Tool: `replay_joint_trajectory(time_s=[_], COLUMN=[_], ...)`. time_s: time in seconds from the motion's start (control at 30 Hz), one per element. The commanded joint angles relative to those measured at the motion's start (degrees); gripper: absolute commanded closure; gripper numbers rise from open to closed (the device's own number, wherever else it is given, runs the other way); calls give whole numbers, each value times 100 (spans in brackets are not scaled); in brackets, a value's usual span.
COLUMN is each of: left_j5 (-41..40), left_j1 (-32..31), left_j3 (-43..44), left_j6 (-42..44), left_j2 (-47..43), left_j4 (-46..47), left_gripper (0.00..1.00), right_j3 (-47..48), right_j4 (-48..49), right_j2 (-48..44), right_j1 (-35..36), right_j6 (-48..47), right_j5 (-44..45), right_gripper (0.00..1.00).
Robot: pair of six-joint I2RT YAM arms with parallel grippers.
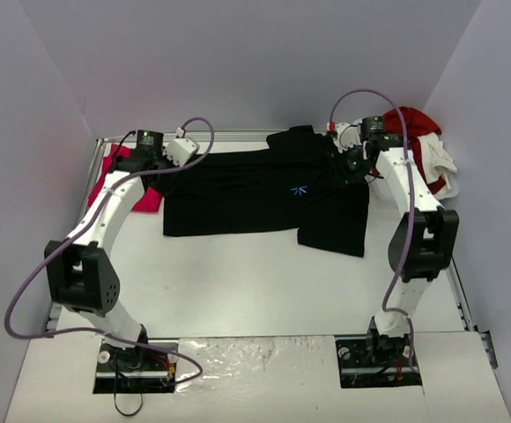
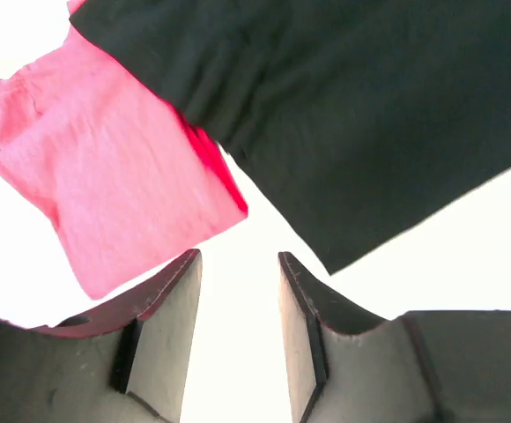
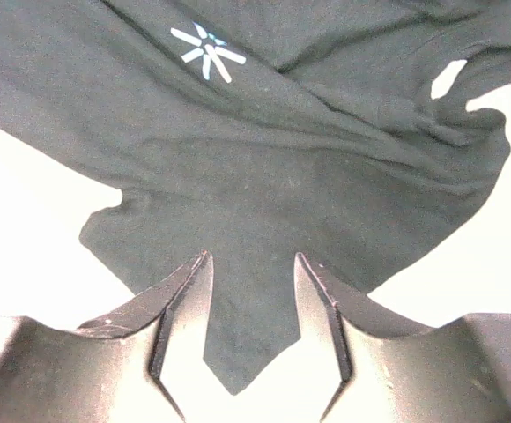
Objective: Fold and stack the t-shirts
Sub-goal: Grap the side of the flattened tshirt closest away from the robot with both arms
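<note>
free: near table (image 1: pixel 255 286) | blocked far: black t-shirt (image 1: pixel 255 189) centre; pink t-shirt (image 1: pixel 106 175) left; cloth heap (image 1: pixel 418 141) right

The black t-shirt (image 1: pixel 238 194) and pink t-shirt (image 2: pixel 106 185) are matt cloth.

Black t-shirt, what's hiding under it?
One edge of the pink-red t-shirt slips under a corner of the black t-shirt. How far it goes, and anything else beneath, is covered by the cloth.

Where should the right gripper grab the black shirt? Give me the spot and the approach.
Take the pointed flap at the black shirt's right edge. It lies flat, sticking out over bare table between the right gripper's open fingers, so lowering from above on that side should pinch it.
</note>
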Motion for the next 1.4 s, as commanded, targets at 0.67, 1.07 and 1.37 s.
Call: replay_joint_trajectory(time_s=[0.67, 1.07, 1.37], left_j5=[-1063, -254, -711], left_j1=[-154, -478, -611], left_j3=[-3701, -3964, -4316], left_j6=[1734, 2014, 2121], left_j2=[-223, -548, -487], left_j4=[2786, 2056, 2423], left_gripper=[47, 55, 60], right_j3=[-1362, -1300, -1344], right_j4=[-216, -225, -216], right_j2=[-694, -685, -650], right_j1=[-48, -48, -57], right_j6=[-2, 34, 7], right_j5=[-21, 172, 93], right_gripper=[57, 57, 57])
